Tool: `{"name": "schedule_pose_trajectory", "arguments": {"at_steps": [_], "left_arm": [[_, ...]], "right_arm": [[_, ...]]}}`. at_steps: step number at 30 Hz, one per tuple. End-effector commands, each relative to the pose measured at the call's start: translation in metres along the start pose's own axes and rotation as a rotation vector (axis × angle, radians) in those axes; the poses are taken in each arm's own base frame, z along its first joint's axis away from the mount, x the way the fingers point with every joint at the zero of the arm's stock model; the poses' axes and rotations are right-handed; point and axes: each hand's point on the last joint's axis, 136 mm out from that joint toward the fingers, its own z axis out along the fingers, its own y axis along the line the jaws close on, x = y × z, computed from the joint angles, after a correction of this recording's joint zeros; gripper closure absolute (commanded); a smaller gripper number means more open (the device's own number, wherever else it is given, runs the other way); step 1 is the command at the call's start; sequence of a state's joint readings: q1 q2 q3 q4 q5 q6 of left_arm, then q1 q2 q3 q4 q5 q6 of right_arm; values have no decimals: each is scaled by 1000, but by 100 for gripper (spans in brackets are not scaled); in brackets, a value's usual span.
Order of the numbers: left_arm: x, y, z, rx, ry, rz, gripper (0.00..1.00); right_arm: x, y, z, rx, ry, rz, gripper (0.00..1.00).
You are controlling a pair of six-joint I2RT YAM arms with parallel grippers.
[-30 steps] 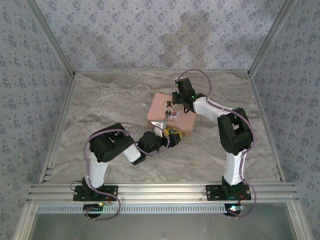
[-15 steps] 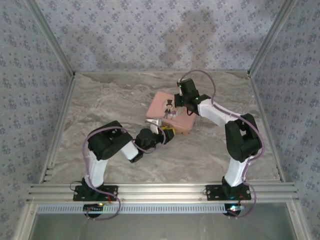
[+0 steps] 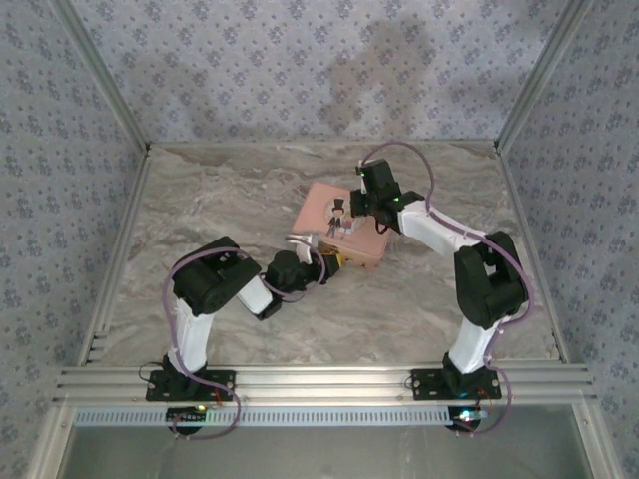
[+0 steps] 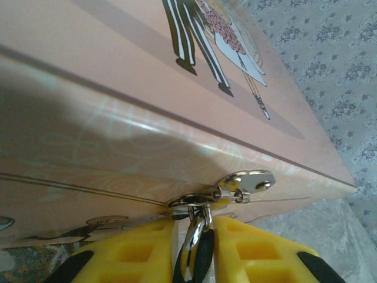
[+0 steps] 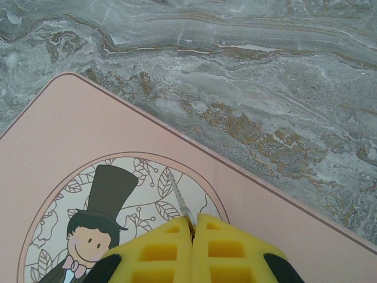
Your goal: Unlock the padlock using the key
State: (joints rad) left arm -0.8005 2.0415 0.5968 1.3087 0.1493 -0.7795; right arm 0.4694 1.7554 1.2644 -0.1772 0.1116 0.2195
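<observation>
Left pincer [image 4: 193,229] clamped on the padlock [image 4: 198,240] at the pink tin's [image 4: 118,94] side wall; right pincer [image 5: 192,229] shut on the key [image 5: 179,201] over the lid.

The silvery padlock hangs from the hasp [image 4: 250,181] at the seam under the lid, and its long axis runs from there straight back between the yellow fingers [image 4: 138,247], which press on it from both sides. In the right wrist view the key's thin blade sticks out past the closed tips, pointing up and slightly left beside the cartoon groom, towards the lid's edge and the marbled worktop [image 5: 265,88].
</observation>
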Motion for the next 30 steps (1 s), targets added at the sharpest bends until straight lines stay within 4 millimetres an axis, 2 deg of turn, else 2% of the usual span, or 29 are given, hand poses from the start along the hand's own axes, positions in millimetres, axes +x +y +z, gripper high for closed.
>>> {"name": "schedule_pose_trajectory", "arguments": {"at_steps": [1, 8, 10, 13, 18, 23, 30], "left_arm": [[2, -5, 6, 31, 32, -7, 89], [0, -7, 5, 34, 59, -38, 100], [2, -8, 4, 24, 83, -41, 100], [3, -9, 1, 1, 118, -49, 100], [-6, -14, -3, -30, 113, -85, 100], [-10, -30, 12, -11, 131, -104, 100], [-27, -50, 22, 20, 132, -179, 100]], "right_arm": [[-3, 2, -13, -13, -10, 2, 100], [-6, 6, -29, -45, -37, 18, 100], [-12, 9, -40, -70, -64, 23, 100], [-5, 12, -55, -123, -66, 25, 100], [0, 16, -94, -224, -111, 69, 100], [21, 10, -128, -268, -127, 127, 100], [69, 16, -159, -432, -144, 293, 100]]}}
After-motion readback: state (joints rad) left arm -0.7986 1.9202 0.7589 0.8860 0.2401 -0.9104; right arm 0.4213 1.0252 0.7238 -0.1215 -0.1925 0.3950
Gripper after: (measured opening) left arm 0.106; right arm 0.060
